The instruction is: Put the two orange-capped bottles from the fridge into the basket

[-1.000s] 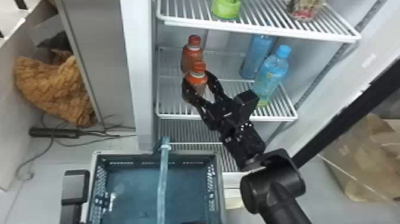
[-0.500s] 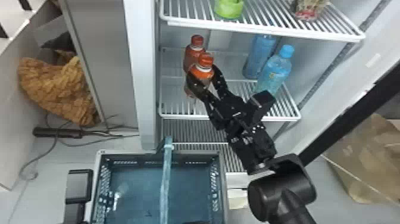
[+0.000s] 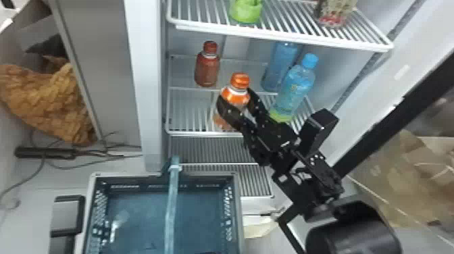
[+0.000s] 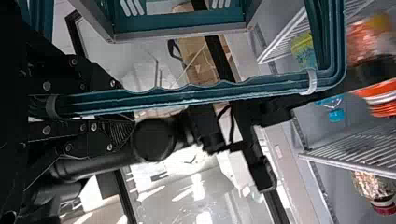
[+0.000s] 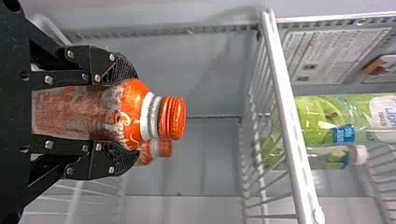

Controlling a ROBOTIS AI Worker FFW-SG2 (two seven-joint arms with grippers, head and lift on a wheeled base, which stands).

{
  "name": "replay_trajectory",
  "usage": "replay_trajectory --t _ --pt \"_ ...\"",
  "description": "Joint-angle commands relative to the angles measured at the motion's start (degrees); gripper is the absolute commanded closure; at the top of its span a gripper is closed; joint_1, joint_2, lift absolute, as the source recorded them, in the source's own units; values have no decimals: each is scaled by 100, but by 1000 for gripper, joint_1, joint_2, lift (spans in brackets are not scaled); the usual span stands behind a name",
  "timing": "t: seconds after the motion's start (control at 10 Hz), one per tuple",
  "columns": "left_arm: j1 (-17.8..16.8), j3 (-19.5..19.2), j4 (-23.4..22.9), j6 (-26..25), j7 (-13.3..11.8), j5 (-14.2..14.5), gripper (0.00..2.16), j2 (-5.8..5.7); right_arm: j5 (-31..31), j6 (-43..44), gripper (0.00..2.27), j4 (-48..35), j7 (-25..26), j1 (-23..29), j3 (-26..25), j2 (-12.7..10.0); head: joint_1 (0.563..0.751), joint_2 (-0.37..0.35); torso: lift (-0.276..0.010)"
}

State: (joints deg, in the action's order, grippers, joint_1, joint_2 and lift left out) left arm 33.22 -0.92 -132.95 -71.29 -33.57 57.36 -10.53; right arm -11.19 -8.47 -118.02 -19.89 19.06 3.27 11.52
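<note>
Drawn clear of its twin (image 3: 207, 69), one orange-capped bottle (image 3: 237, 94) is clasped in the right gripper's (image 5: 133, 116) fingers at the fridge shelf's (image 3: 192, 134) front, likely bound for the basket (image 3: 135, 174), whose handle (image 4: 187, 96) the left gripper (image 4: 122, 111) clutches.

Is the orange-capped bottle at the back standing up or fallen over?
Standing up: the back bottle has its cap on top and its bottom down on the shelf.

Right pincer (image 3: 235, 96): black, curved fingers (image 5: 77, 70) with textured pads (image 5: 122, 70), silver screws along the links. Behind it: black boxy housing (image 3: 319, 130), white-dotted bracket (image 3: 321, 172), smooth, rounded black arm section (image 3: 351, 233).
</note>
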Motion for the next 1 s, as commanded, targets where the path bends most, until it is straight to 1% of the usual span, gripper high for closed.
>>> replay_trajectory --t 0.0,0.1,0.3,0.4,0.5,0.7,0.9 --pt "11 -10 -15 0 0 0 1202 7 -1 -1065 906 -903 -138 512 -384 -45 695 -261 -235" --pt "11 -10 13 0 0 -12 1202 7 -1 -1501 906 -1311 -200 751 -544 -71 695 -283 -235" --pt "11 -10 -15 0 0 -23 1202 7 -115 -1979 904 -1930 -279 1089 -601 -89 695 -318 -235" --pt "11 -10 -15 0 0 -23 1202 7 -184 -2302 906 -2338 -332 1244 -589 -89 695 -318 -235" --pt "11 -10 -15 -14 0 -23 1202 7 -218 -2879 906 -2774 -323 1384 -544 -80 695 -314 -235" --pt "11 -10 13 -14 0 -34 1202 7 -172 -4032 904 -3238 -314 1370 -407 8 695 -292 -235" --pt "11 -10 13 -14 0 -34 1202 16 -435 -4960 904 -3603 -261 1398 -292 52 695 -272 -235"
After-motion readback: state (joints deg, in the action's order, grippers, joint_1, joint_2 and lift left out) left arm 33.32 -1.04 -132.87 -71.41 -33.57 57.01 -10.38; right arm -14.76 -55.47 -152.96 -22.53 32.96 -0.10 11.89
